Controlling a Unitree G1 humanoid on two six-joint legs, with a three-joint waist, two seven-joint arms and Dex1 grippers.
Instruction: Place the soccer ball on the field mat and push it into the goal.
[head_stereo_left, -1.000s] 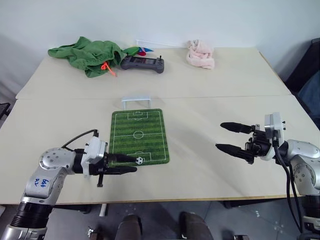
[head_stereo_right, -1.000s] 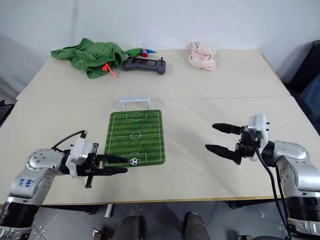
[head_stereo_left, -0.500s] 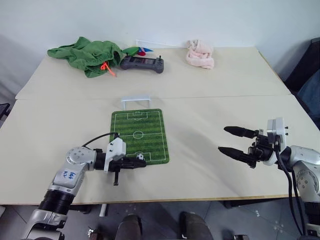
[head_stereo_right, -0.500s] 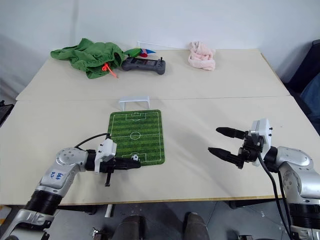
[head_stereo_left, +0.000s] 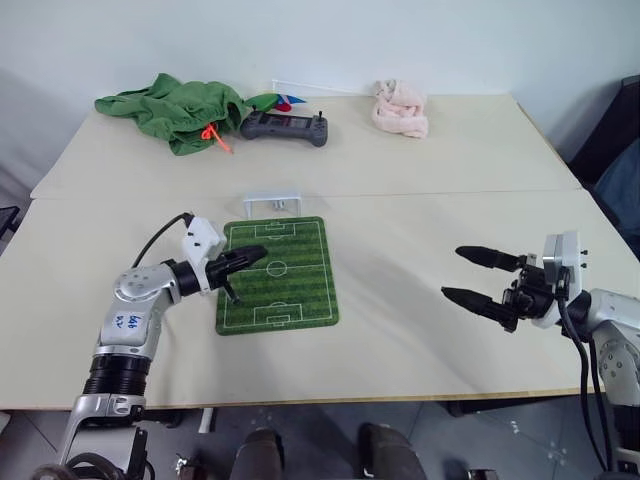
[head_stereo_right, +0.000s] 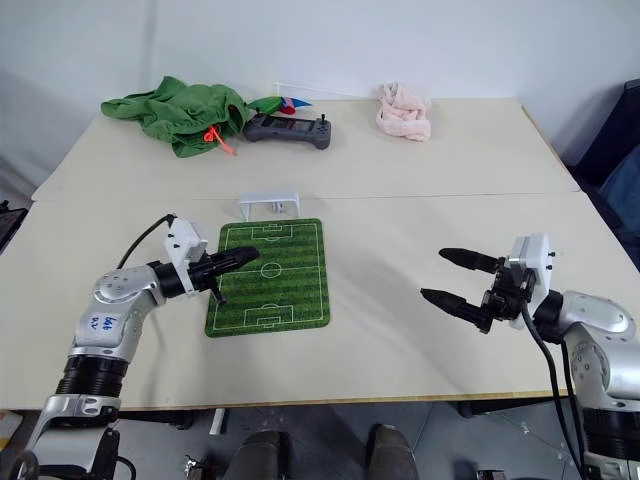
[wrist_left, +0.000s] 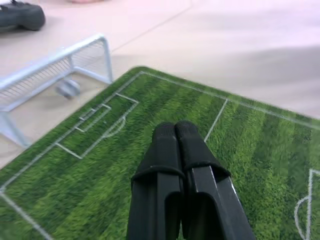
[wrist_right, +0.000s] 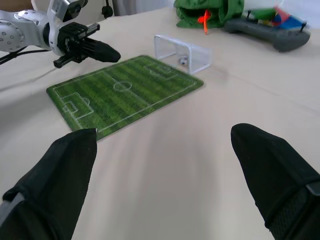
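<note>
Now resting inside the goal, against its back net: ball, small, round, white with dark patches. A second ago lying at the near end of the mat, just ahead of the left gripper; since then pushed the length of the pitch. In the left wrist view, gripper closed, both black fingers pressed flat together, holding nothing and hovering low over the mat short of the goal-side penalty box. Judged complete: ball placed, pushed and netted, with only withdrawal of the arm left. Goal a thin white frame with fine mesh, low and wide, standing on bare desk just off the mat's far edge. Mat flat and thin, with a grass-like pile in light and dark green bands and crisp white lines.

Next, in the right wrist view: right gripper wide apart, empty, with rounded matte black fingers, well clear of the mat. Ball visible again behind the goal line, inside the mesh. Left gripper visible across the mat, level and pointing over the pitch.

Finally, in the eye views: desk pale, smooth, with a seam across the middle. At the far side, well apart from the pitch, a crumpled green cloth, a hard dark controller and a soft pink cloth.
</note>
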